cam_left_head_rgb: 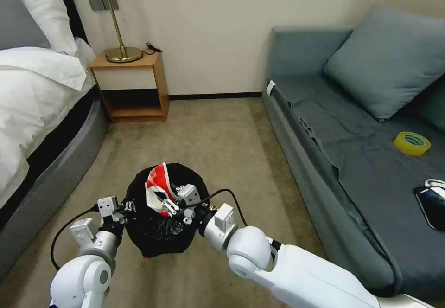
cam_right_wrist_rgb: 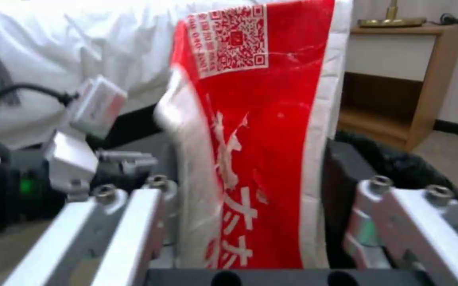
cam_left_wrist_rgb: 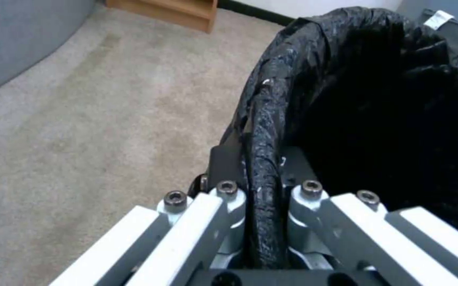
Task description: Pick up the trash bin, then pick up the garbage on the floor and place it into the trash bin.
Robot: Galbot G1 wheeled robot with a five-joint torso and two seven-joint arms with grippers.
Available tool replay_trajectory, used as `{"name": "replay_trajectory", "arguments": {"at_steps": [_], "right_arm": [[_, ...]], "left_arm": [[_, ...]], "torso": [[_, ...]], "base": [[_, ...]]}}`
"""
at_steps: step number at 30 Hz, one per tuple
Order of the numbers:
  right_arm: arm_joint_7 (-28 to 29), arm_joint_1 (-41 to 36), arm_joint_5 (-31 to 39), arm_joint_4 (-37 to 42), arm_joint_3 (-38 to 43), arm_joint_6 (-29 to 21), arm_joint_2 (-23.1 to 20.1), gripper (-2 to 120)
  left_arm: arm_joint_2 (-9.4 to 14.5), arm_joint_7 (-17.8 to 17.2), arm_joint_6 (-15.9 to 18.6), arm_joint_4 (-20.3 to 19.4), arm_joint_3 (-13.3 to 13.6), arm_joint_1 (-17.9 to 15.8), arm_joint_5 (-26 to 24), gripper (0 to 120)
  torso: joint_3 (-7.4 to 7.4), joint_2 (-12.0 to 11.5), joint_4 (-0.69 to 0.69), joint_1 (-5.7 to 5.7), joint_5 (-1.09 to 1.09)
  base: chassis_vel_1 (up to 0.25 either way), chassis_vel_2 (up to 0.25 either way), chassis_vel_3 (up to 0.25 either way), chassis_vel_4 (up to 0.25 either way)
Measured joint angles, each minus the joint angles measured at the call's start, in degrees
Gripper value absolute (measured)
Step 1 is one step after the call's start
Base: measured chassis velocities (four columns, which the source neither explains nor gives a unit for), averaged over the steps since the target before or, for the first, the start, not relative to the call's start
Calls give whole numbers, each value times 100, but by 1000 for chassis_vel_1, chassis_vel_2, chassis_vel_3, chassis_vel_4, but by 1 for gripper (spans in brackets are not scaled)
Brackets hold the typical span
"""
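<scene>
The trash bin [cam_left_head_rgb: 157, 234], lined with a crinkly black bag, hangs just above the carpet in front of me. My left gripper [cam_left_head_rgb: 128, 206] is shut on its near-left rim [cam_left_wrist_rgb: 265, 131], one finger inside the bag and one outside. My right gripper [cam_left_head_rgb: 168, 204] hovers over the bin's opening, opening around a piece of garbage, a red-and-white wrapper [cam_left_head_rgb: 156, 185]. The wrapper [cam_right_wrist_rgb: 263, 135] stands upright between the right fingers [cam_right_wrist_rgb: 157, 186], with the bin's black lining [cam_right_wrist_rgb: 398, 167] just behind it. A bit of red shows at the bin's base [cam_left_head_rgb: 144, 256].
A bed [cam_left_head_rgb: 32, 94] with white sheets runs along the left. A wooden nightstand [cam_left_head_rgb: 132, 83] with a brass lamp [cam_left_head_rgb: 121, 43] stands at the wall. On the right is a grey sofa [cam_left_head_rgb: 352, 159] with a yellow tape roll [cam_left_head_rgb: 411, 143] and a black phone [cam_left_head_rgb: 431, 206]. Beige carpet [cam_left_head_rgb: 218, 136] lies open ahead.
</scene>
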Motion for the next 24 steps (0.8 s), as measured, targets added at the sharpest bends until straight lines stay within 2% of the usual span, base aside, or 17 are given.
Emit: {"name": "replay_trajectory", "arguments": {"at_steps": [4, 6, 8, 12, 14, 24], "right_arm": [[-3, 9, -26, -33, -16, -21, 6, 56], [-3, 17, -41, -67, -50, -67, 36, 69], [-3, 18, -46, -75, -59, -73, 48, 71], [-5, 23, -127, -146, -61, -94, 96, 93], [-9, 23, -143, -153, -45, -99, 90, 97], [-97, -29, -272, -189, -77, -220, 100, 100]], "left_arm": [[-2, -18, 6, -31, -27, 8, -19, 5], [3, -45, 22, -74, -55, 18, -52, 5], [5, -48, 23, -79, -59, 19, -57, 5], [24, -87, 41, -96, -87, 19, -96, 5], [26, -96, 45, -97, -90, 19, -103, 5], [43, -151, -4, -46, -237, 63, -82, 5]], "torso": [[0, 0, 0, 0, 0], [0, 0, 0, 0, 0], [0, 0, 0, 0, 0], [0, 0, 0, 0, 0], [0, 0, 0, 0, 0], [0, 0, 0, 0, 0]], "base": [[0, 0, 0, 0], [0, 0, 0, 0], [0, 0, 0, 0], [0, 0, 0, 0], [0, 0, 0, 0], [0, 0, 0, 0]]}}
